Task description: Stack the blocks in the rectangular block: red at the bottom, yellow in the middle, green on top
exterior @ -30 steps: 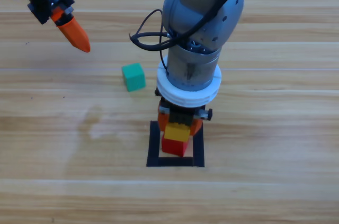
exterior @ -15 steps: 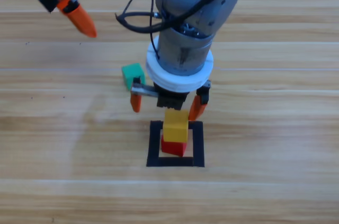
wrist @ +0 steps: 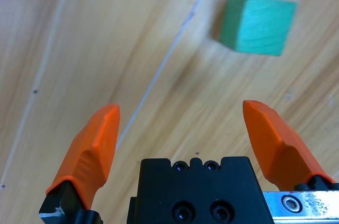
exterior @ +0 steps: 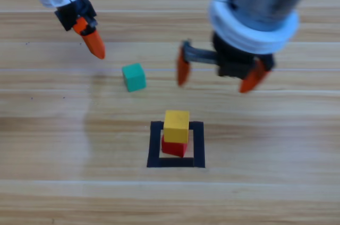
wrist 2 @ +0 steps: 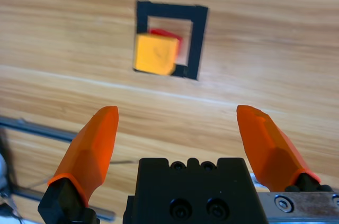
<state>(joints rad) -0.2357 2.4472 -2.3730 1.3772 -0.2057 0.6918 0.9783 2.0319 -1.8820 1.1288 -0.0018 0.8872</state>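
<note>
- Yellow cube (exterior: 176,125) rests on the red cube (exterior: 173,147) inside the black tape square (exterior: 198,145); two tiers are built.
- Right gripper (exterior: 219,76), jaws wide and empty, hangs at 1 o'clock of the stack, apart from it.
- Left gripper (wrist: 193,128), jaws spread and empty, hovers at 11 o'clock of the green cube (exterior: 134,77), which lies on the worktop (exterior: 276,182) at 10 o'clock of the square.
- Step in hand: fetching green. The next move likely calls for descent astride it.

The right tool (exterior: 218,76) no longer grips the yellow cube (exterior: 176,126): its jaws now stand wide apart, and it sits above and to the right of the black tape square (exterior: 198,145). The left tool (exterior: 94,45) is now closer to the green cube (exterior: 134,77).
</note>
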